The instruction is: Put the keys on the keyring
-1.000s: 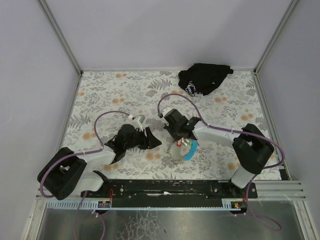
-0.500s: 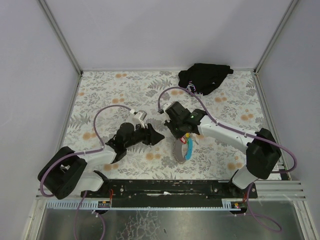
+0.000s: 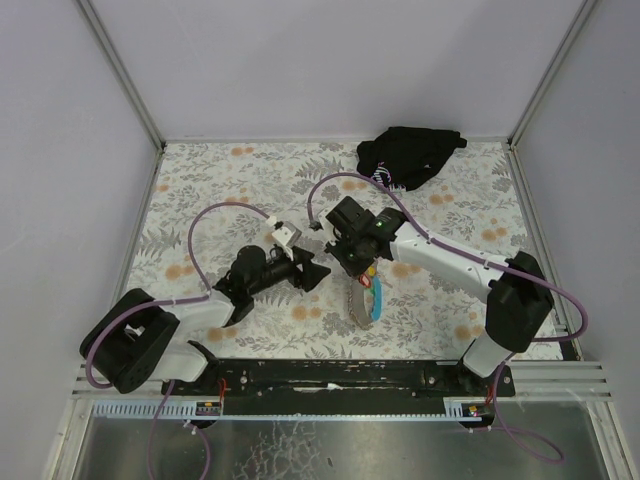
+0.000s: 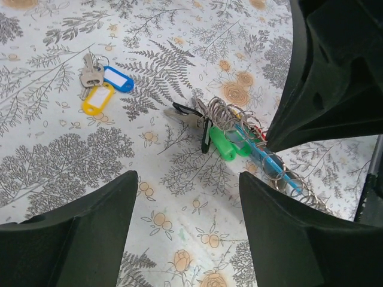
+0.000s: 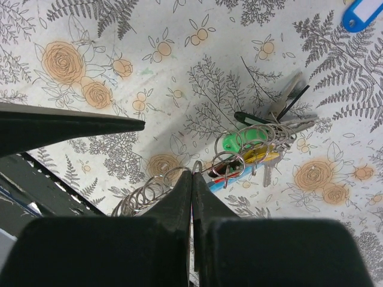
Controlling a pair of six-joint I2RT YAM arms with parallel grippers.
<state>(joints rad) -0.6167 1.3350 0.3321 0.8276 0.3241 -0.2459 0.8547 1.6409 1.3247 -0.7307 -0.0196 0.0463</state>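
Observation:
The keys (image 4: 91,70) are a small silvery cluster with a blue tag (image 4: 118,79) and a yellow tag, lying on the floral table, far left in the left wrist view. The blue tag also shows in the right wrist view (image 5: 361,13). The keyring (image 5: 254,146) is a bunch of metal rings with green and red tags on a light-blue strap (image 3: 370,297). It also shows in the left wrist view (image 4: 230,127). My right gripper (image 5: 192,174) is shut, pinching a ring midway along the bunch. My left gripper (image 4: 185,179) is open and empty, just left of the keyring.
A black cloth bundle (image 3: 408,155) lies at the table's back right. The two grippers (image 3: 308,272) (image 3: 357,268) sit close together mid-table. Grey walls enclose the table on three sides, and the arms' rail runs along the near edge.
My right gripper has moved up, dragging the strap out straighter. My left gripper has moved up and slightly back.

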